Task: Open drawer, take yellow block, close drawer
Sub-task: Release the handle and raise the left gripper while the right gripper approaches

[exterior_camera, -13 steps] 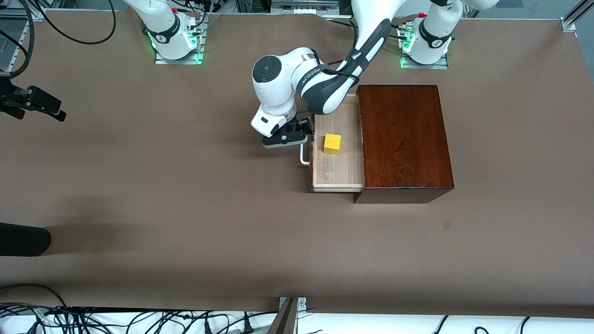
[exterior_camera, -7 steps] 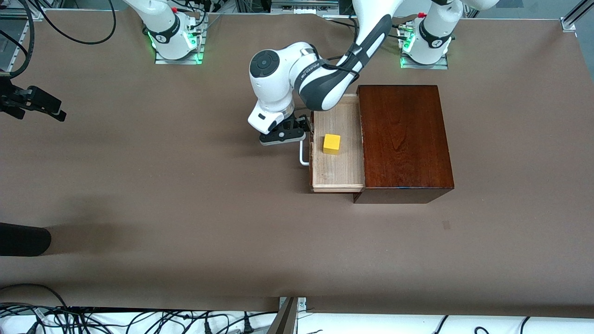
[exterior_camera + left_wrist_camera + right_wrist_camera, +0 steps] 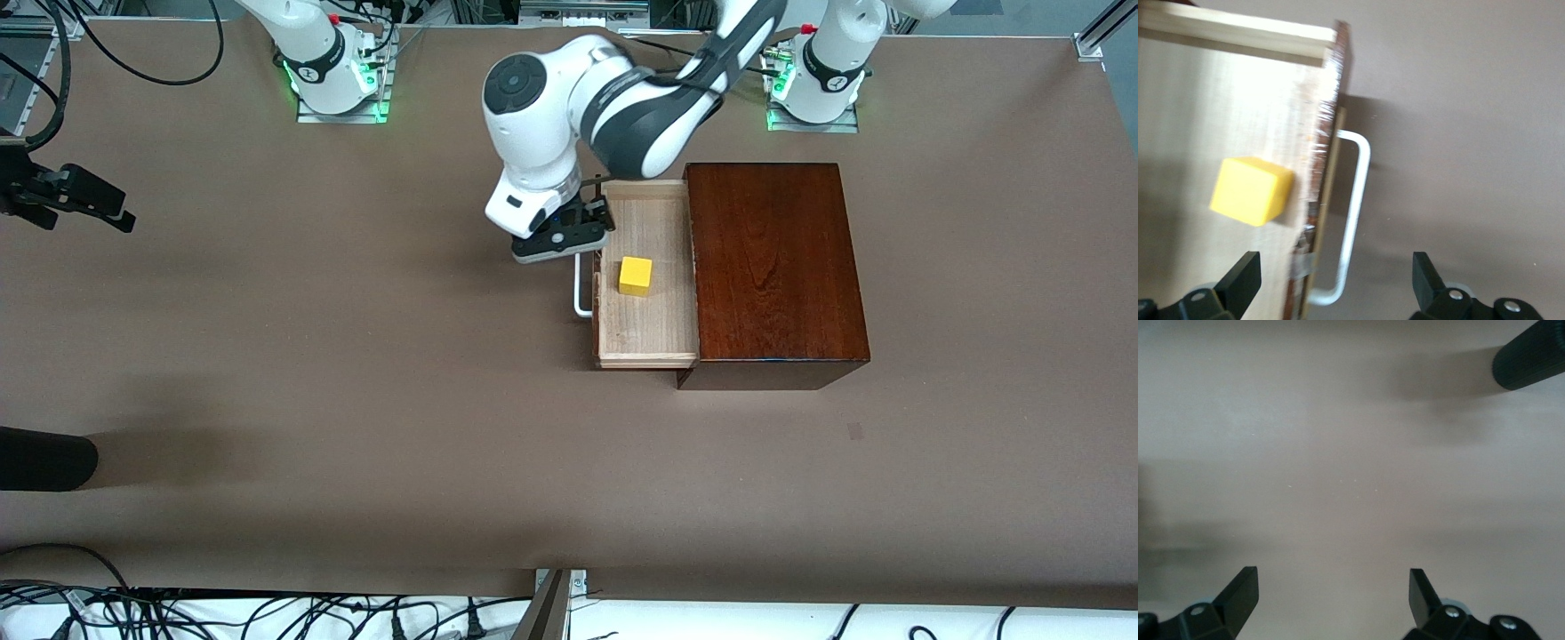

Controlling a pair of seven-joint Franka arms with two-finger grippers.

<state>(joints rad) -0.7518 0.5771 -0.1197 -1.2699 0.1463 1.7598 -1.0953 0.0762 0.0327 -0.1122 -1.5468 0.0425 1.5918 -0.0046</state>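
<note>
The drawer [image 3: 647, 311] stands pulled out of the dark wooden box [image 3: 773, 267] toward the right arm's end of the table, its white handle [image 3: 582, 293] on the front; the yellow block [image 3: 636, 275] sits in the pale tray, touched by nothing; the left gripper [image 3: 562, 240] hangs over the drawer's front edge and handle, fingers spread wide and empty; the right gripper [image 3: 84, 200] waits over bare table at its arm's end, likewise wide open and empty

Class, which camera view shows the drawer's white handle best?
The left wrist view: the handle is near the middle of the frame, its whole U-shaped bar visible. The front view shows it small, partly hidden under the left end effector. The right wrist view shows none.
</note>
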